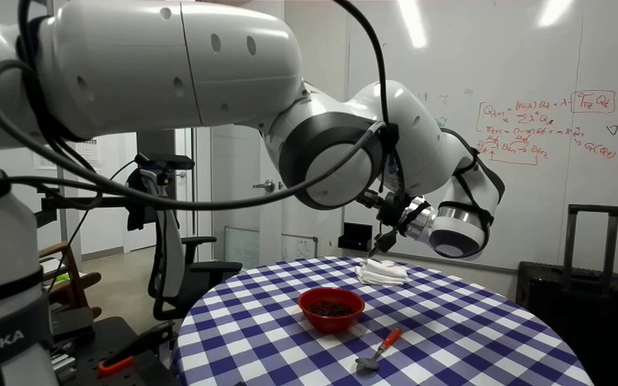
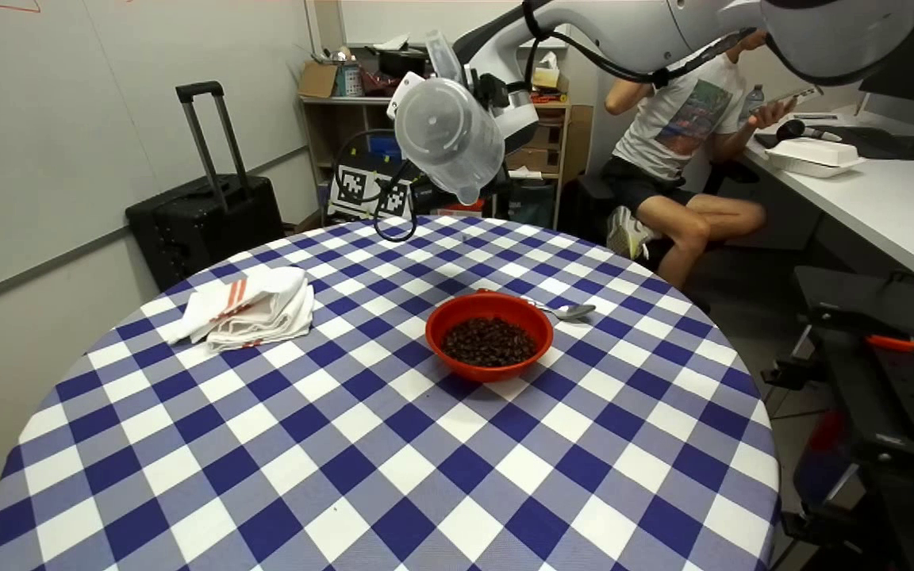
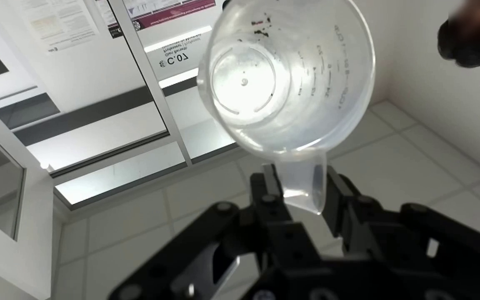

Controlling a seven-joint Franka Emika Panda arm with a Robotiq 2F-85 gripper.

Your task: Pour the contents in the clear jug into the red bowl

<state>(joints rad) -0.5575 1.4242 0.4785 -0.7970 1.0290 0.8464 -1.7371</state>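
Nearest, in the wrist view, we have the black fingers [image 3: 265, 188], clamped from both sides on the handle of the clear jug [image 3: 323, 96]. We look straight into its mouth, where a few dark specks [image 3: 261, 32] cling to the inner wall. In an exterior view we see the jug held up in the air, tilted, its round base toward us and its spout low, well apart from the red bowl [image 2: 493, 374]. On the blue-and-white checked surface [image 1: 266, 321], in an exterior view, a spoon [image 1: 381, 348] with an orange-red handle lies nearest to us. Just behind it the bowl stands upright, holding a bed of small dark pieces [image 1: 330, 308]. Farther back we find a folded white cloth [image 1: 381, 273], and past the surface, a black suitcase [image 1: 561, 321] with its handle raised. Farthest off is a whiteboard [image 1: 545, 209] with red handwriting.
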